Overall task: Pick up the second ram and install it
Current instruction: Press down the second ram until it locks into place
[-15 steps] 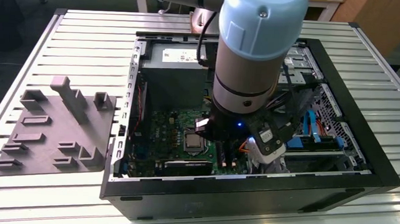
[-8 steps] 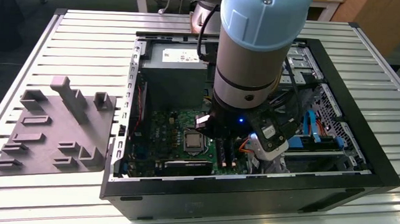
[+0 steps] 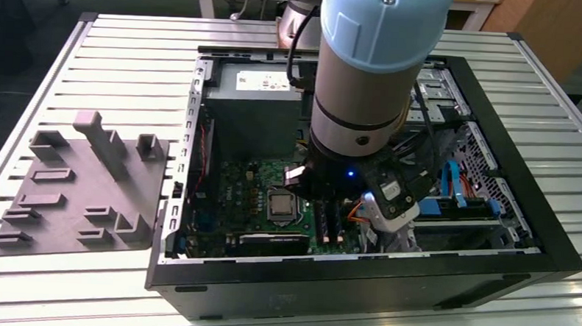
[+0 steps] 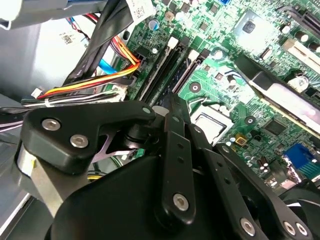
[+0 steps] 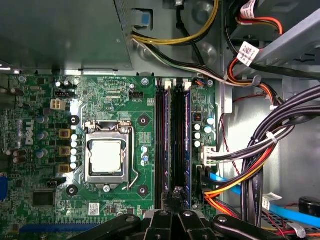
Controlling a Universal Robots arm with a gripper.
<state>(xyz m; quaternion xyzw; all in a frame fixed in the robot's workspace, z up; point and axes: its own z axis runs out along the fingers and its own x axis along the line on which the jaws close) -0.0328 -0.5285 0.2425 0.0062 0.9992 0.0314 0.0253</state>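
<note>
Second ram stands in its slot directly beneath narrow-set jaws.

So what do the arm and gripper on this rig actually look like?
The arm is a thick silver-grey cylinder with a pale blue cap, a dark band and a small blue light. A black cable runs along it. The gripper is matte black, built of flat bar linkages joined by silver screws.
</note>
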